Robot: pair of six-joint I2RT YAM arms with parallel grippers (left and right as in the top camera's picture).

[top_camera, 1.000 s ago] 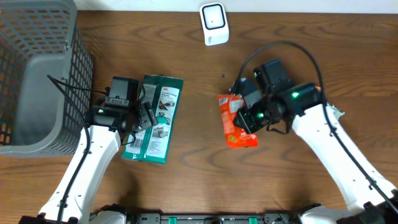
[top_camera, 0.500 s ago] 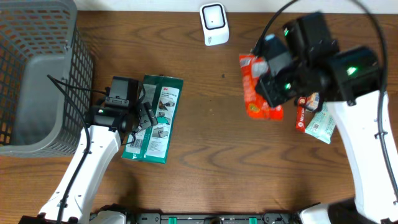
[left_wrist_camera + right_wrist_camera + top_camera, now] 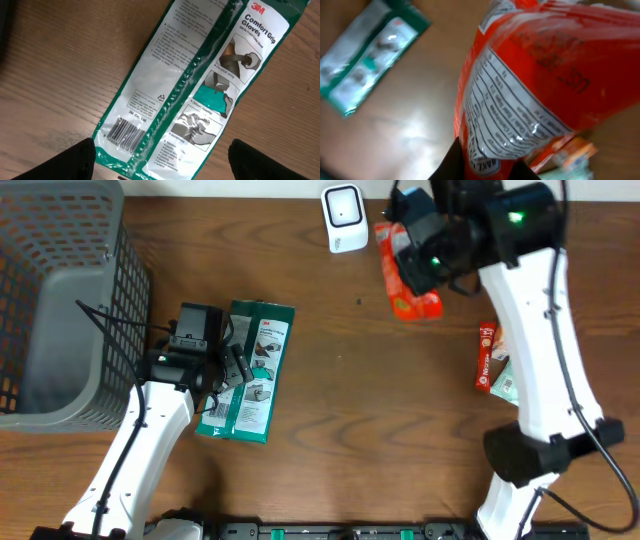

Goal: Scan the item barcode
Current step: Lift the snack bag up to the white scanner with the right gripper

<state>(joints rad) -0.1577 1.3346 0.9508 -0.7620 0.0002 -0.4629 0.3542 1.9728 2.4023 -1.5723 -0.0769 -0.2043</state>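
My right gripper (image 3: 424,258) is shut on a red snack packet (image 3: 404,282) and holds it in the air just right of the white barcode scanner (image 3: 343,218) at the table's back edge. The right wrist view is filled by the packet (image 3: 535,75), its white nutrition panel facing the camera, with the right gripper (image 3: 490,169) pinching its lower end. My left gripper (image 3: 226,370) hangs open over a green and white glove package (image 3: 255,370) lying flat. The left wrist view shows that package (image 3: 200,85) and its barcode (image 3: 125,132), with the left gripper (image 3: 164,164) straddling its end without touching.
A grey mesh basket (image 3: 60,300) stands at the back left. A thin red stick pack (image 3: 487,358) and a pale green packet (image 3: 506,383) lie on the right side of the table, beside the right arm.
The right arm has lifted the red packet from the middle of the table and carried it back, up to the scanner. The small packs on the right came into view. The left arm stayed still.
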